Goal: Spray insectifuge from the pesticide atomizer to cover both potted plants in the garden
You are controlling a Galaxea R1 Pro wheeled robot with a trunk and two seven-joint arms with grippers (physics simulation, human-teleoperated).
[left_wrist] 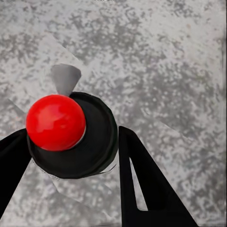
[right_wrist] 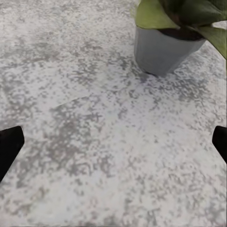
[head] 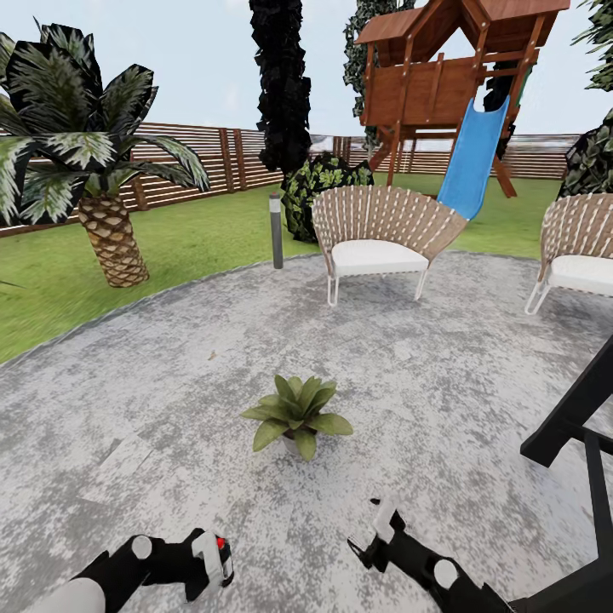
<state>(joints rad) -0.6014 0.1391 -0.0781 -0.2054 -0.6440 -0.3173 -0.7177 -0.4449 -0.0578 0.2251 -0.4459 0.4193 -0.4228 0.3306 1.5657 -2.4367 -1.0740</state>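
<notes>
Left tool: closed around the atomizer, a dark round-bodied sprayer with a red ball top and a grey cone nozzle; held low over the patio.
Atomizer direction: the nozzle seems to point to the right, across the robot's front; its long axis is hard to judge end-on.
Right tool: fingers spread wide, empty, near the plant.
Potted plant: low rosette of pointed green leaves in a pale grey pot, standing upright on the patio, ahead between both tools.
Ground: mottled grey round patio edged by lawn.
Surroundings: two wicker chairs, a palm, a slatted fence, a wooden playhouse with a blue slide.
</notes>
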